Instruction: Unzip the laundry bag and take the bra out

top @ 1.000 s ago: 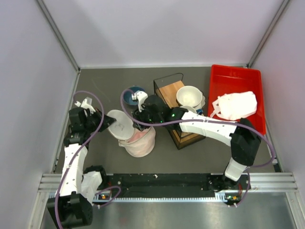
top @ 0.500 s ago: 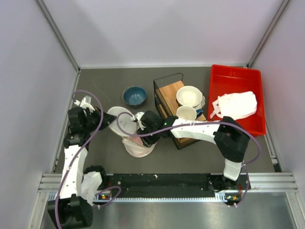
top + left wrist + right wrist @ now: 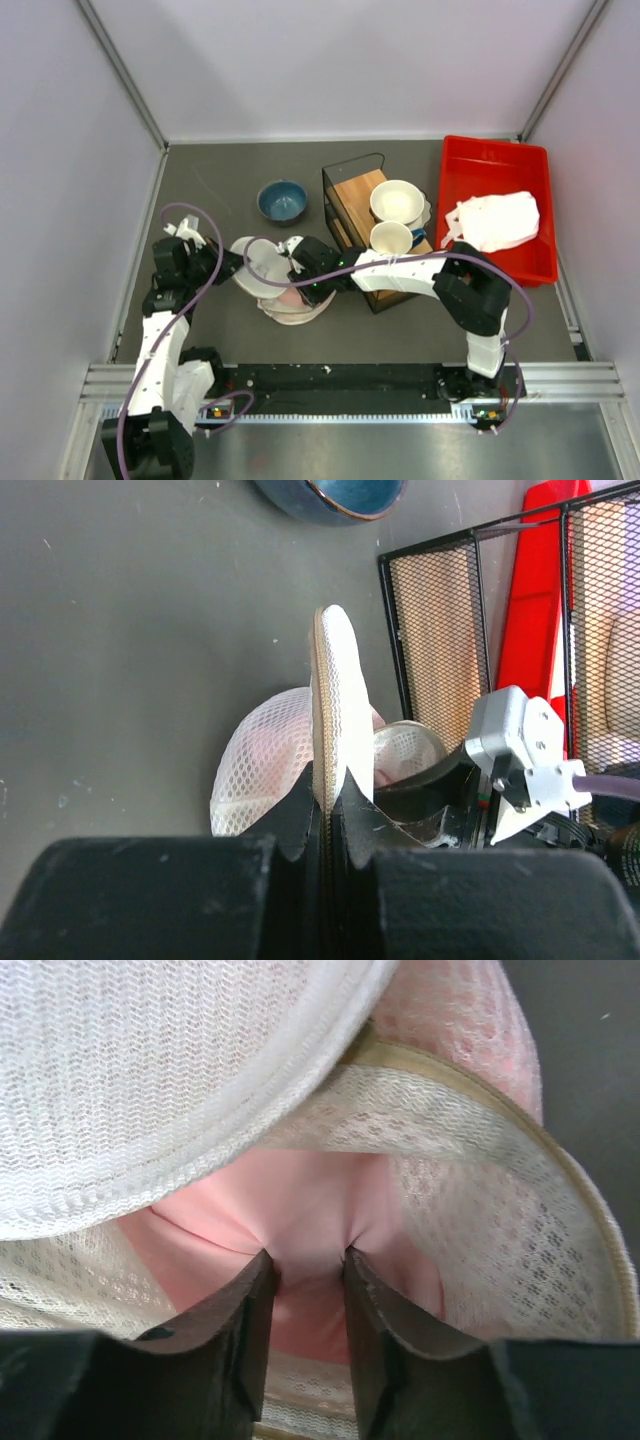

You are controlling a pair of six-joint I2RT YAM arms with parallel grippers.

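Observation:
The laundry bag (image 3: 292, 308) lies on the table, its white mesh body squashed low. Its stiff round lid (image 3: 256, 268) stands open. My left gripper (image 3: 228, 265) is shut on the lid's edge (image 3: 335, 700) and holds it upright; the jaws (image 3: 328, 792) are clamped tight on the rim. My right gripper (image 3: 300, 284) reaches into the bag's mouth. In the right wrist view its fingers (image 3: 308, 1257) pinch a fold of the pink bra (image 3: 310, 1210) inside the bag, under the lid (image 3: 150, 1080). Most of the bra is hidden by the mesh.
A blue bowl (image 3: 282, 199) sits behind the bag. A black wire rack with a wooden board (image 3: 352, 192) holds a white bowl (image 3: 397, 200) and a cup (image 3: 390, 238) right of the bag. A red tray (image 3: 497, 165) with a white bundle (image 3: 495, 220) stands at the far right.
My right gripper has moved from behind the bag down into its opening and onto the pink fabric. The left gripper stayed nearly in place with the lid. The bag got pressed lower.

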